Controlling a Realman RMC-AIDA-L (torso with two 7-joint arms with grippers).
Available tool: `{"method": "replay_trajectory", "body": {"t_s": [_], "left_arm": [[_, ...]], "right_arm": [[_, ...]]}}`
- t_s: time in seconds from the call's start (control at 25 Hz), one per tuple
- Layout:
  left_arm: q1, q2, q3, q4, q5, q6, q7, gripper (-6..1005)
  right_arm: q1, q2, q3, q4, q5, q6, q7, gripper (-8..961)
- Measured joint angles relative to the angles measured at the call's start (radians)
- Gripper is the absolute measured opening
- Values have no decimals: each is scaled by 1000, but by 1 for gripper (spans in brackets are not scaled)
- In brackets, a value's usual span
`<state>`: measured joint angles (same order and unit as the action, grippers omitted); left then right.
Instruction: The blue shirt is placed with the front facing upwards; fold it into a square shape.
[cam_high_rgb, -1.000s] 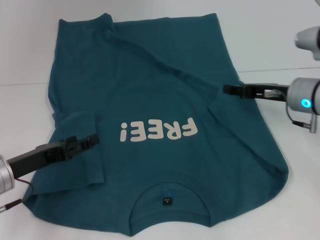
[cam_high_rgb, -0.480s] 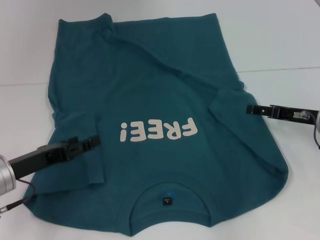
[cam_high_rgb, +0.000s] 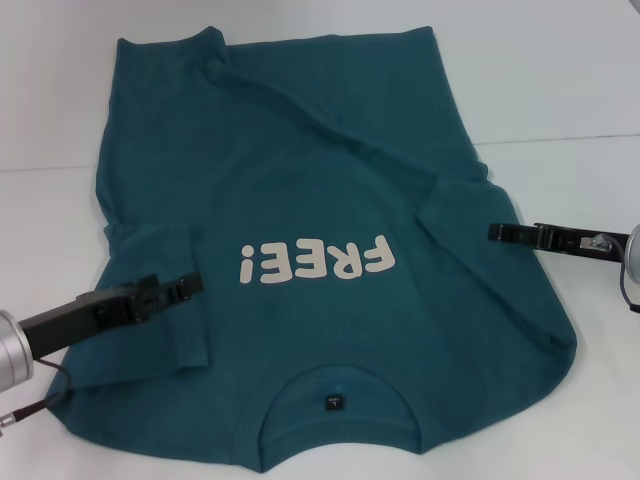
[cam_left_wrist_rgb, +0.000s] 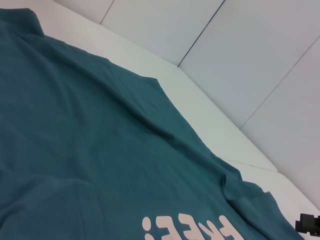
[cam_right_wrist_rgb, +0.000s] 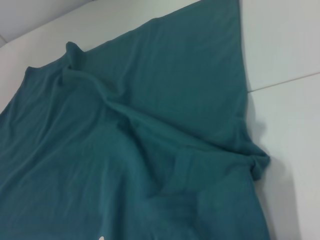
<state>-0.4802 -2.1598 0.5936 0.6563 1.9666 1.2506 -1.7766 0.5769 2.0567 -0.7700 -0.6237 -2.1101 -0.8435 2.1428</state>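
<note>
The large teal-blue cotton shirt lies front-up on the white desk. Left gripper over one sleeve, right gripper beside the other; jaws' state unclear. Best pinch both sleeve edges evenly before folding inward.

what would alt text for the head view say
A blue shirt lies front up on a white table, collar nearest the camera, "FREE!" print reading upside down. The left pincer is over its left sleeve; the right pincer is at its right edge.
</note>
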Motion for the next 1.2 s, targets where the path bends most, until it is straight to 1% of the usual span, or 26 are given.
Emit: {"method": "replay_trajectory", "body": {"t_s": [0.16, 0.36, 0.56, 0.8, 1.2], "left_arm": [[1, 0, 0, 0, 0, -1, 0, 909], [6, 0, 0, 0, 0, 0, 0, 909], [8, -1, 0, 0, 0, 3, 0, 908], [9, -2, 0, 0, 0, 4, 0, 908], [7, -2, 0, 0, -5, 4, 0, 908]], "right_arm": [[5, 5, 0, 0, 4, 5, -1, 924], [8, 9, -5, 1, 3, 5, -10, 788], [8, 14, -3, 1, 4, -3, -29, 544], [4, 14, -5, 0, 5, -15, -30, 322], [0, 11, 1, -3, 6, -18, -31, 107]]}}
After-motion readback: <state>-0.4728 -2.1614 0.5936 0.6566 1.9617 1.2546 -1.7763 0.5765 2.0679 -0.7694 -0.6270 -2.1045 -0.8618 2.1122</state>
